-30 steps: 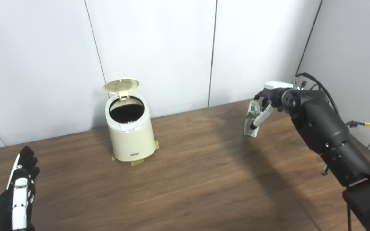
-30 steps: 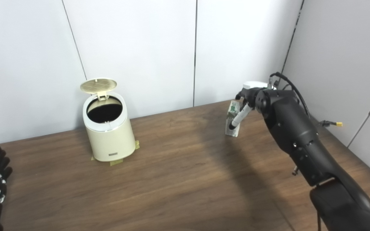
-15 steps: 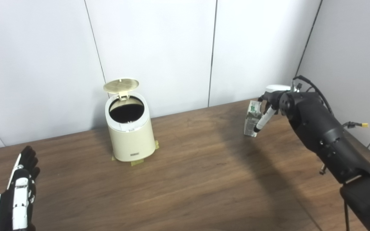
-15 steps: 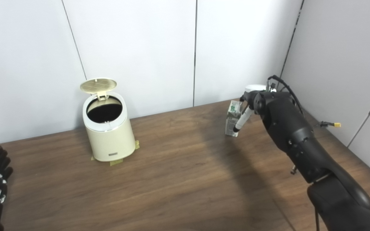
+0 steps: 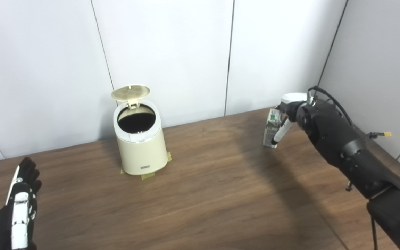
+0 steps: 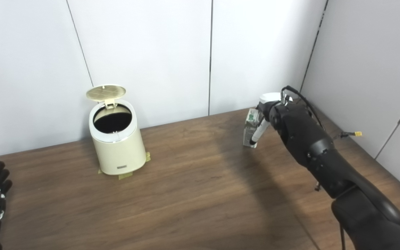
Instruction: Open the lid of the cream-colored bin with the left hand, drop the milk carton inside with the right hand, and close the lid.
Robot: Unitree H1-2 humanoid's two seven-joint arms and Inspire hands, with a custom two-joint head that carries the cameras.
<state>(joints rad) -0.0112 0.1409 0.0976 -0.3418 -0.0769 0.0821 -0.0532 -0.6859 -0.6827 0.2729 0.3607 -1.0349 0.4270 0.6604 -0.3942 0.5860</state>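
Left hand (image 5: 17, 208) was held up above the table's (image 5: 203, 194) near left corner, fingers straight and a bit apart, nothing in it; well clear of the bin (image 5: 140, 139). Bin stood left of centre near the back wall, yellowish tape (image 5: 147, 175) under its base; lid (image 5: 130, 92) was flipped up on its rear hinge, mouth dark and unobstructed, so the opening step looked done. Across a wide bare stretch of table, the carton (image 5: 270, 130) stood at the far right, roughly upright, bottom apparently on the wood. Right hand (image 5: 285, 119) was at its right face, one white finger laid down the side; rest of the hand hidden behind the wrist, so couldn't tell if the grip was closed or just touching. Handling guess: small paperboard carton, light if empty, walls will dent under hard squeeze, coated surface a bit slick, tips easily when pushed high; take it mid-body, thumb and fingers on opposite flat faces, not by the folded top; moderate force only.
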